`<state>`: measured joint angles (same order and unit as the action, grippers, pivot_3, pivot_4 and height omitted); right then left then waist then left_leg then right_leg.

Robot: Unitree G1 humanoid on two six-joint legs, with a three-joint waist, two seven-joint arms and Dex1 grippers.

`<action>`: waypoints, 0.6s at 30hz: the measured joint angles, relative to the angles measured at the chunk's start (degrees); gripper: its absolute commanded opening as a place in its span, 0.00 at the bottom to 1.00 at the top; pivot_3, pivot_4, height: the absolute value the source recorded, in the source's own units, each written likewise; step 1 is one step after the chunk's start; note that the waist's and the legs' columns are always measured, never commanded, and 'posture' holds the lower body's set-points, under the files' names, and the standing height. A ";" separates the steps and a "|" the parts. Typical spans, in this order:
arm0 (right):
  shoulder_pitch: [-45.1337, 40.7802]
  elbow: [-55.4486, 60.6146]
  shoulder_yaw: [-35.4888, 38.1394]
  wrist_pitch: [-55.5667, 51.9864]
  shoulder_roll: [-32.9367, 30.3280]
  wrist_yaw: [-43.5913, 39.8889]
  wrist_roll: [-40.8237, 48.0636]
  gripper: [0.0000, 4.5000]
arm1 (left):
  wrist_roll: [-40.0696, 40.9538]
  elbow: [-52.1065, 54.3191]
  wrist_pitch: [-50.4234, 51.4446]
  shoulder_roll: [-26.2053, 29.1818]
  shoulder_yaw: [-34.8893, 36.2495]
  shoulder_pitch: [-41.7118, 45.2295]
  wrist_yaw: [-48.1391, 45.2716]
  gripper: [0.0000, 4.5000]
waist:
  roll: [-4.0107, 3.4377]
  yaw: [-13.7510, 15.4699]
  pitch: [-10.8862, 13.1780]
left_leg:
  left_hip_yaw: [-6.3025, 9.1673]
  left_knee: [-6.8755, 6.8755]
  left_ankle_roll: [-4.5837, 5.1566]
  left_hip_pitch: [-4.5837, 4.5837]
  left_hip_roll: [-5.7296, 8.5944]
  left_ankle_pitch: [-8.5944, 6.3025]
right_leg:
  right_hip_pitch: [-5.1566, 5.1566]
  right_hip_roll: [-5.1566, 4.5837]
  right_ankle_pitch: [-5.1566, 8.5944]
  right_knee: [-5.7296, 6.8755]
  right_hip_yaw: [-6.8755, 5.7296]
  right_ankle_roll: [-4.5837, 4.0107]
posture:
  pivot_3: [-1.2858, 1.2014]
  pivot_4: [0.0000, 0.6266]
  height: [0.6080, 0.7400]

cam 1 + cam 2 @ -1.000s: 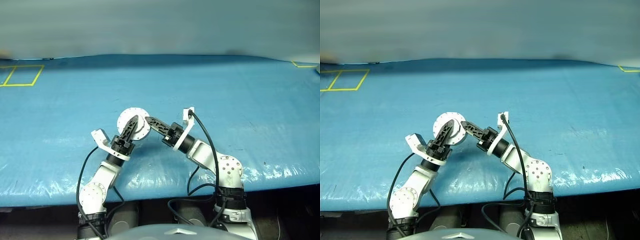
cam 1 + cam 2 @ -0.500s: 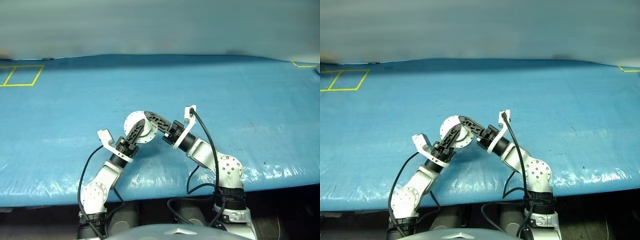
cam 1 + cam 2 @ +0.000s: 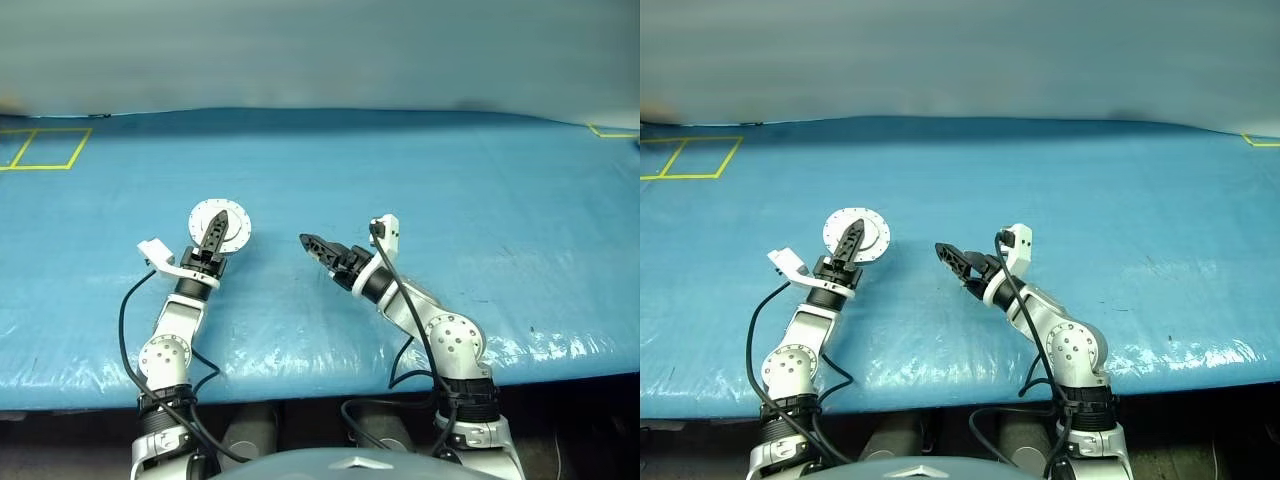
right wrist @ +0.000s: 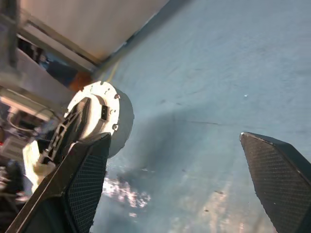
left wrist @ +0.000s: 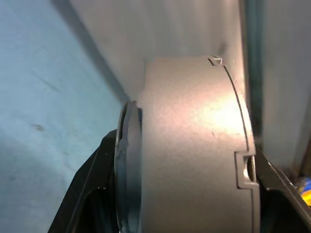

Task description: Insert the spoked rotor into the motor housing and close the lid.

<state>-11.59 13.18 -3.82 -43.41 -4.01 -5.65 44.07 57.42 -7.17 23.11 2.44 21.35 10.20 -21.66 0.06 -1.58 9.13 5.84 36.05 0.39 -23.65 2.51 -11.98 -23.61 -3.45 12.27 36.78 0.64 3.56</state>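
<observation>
**Kid:** Both arms have pulled apart! A second ago the two grippers met at the round silver thing, and now the left gripper (image 3: 214, 236) has carried it off to the side.

**Grown-up:** Yes. That is the motor housing (image 3: 219, 227), a round metal can. The left gripper pinches it across its width, one black finger on each flat face, up off the blue table (image 3: 480, 200).

**Kid:** And the other one?

**Grown-up:** The right gripper (image 3: 318, 246) has let go. Its fingers are spread wide with nothing between them.

**Kid:** Which way is the housing from it?

**Grown-up:** Off to its left, well apart, and its fingers point that way. One flat face is turned toward us. I think the left arm must set it down next.

**Kid:** Is the lid shut?

**Grown-up:** I can't tell.
</observation>
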 measured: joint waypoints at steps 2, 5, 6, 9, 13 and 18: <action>0.87 0.72 -1.82 1.83 -0.89 -0.02 -4.11 1.00 | -1.62 -2.69 0.03 0.26 0.44 1.82 1.86 0.52 | 0.09 0.05 0.05 | 0.03 0.00 -0.04 0.00 -0.01 0.02 | 0.00 0.02 0.02 0.00 -0.01 0.08 | 0.52 0.24 1.00; 2.69 1.82 -3.03 3.09 -0.82 -1.56 -6.06 1.00 | -3.70 -5.85 -0.52 0.88 1.40 3.93 3.45 0.52 | 0.14 -0.18 0.07 | 0.03 -0.01 -0.05 0.02 -0.05 0.03 | -0.03 0.08 0.00 0.02 0.01 0.06 | 0.52 0.24 1.00; 3.26 2.23 -3.32 3.26 -0.93 -1.82 -6.90 1.00 | -4.55 -6.90 -0.98 0.97 1.66 4.64 3.81 0.52 | 0.15 -0.16 0.07 | 0.03 -0.01 -0.05 0.02 -0.07 0.03 | -0.02 0.08 0.00 0.02 0.00 0.06 | 0.52 0.24 1.00; 4.27 2.85 -3.70 3.30 -0.76 -2.20 -8.04 1.00 | -5.08 -8.89 -0.83 1.43 2.50 5.34 4.11 0.52 | 0.17 -0.20 0.08 | 0.03 -0.01 -0.05 0.03 -0.08 0.03 | -0.03 0.07 -0.01 0.02 0.02 0.06 | 0.52 0.24 1.00; 4.64 2.89 -4.28 3.30 -0.35 -2.81 -9.44 1.00 | -6.16 -9.53 -0.13 1.77 2.60 5.99 4.22 0.74 | 0.18 -0.02 0.08 | 0.04 0.00 -0.06 0.06 -0.08 0.04 | 0.01 0.04 -0.05 0.03 0.02 0.02 | 0.52 0.24 1.00; 4.62 2.70 -4.53 3.30 0.50 -3.33 -10.33 1.00 | -9.06 -10.30 -1.13 2.82 2.64 7.95 6.39 0.99 | 0.15 -0.15 0.04 | -0.05 -0.01 -0.11 0.40 -0.10 0.07 | 0.26 0.07 -0.01 0.07 0.03 0.06 | 0.52 0.24 1.00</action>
<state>-6.97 15.87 -8.35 -40.11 -3.51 -8.98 33.74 48.37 -17.48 21.99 5.26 23.99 18.15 -15.27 0.21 -1.73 9.16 5.79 36.04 0.28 -23.25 2.41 -11.91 -23.35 -3.38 12.26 36.85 0.67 3.62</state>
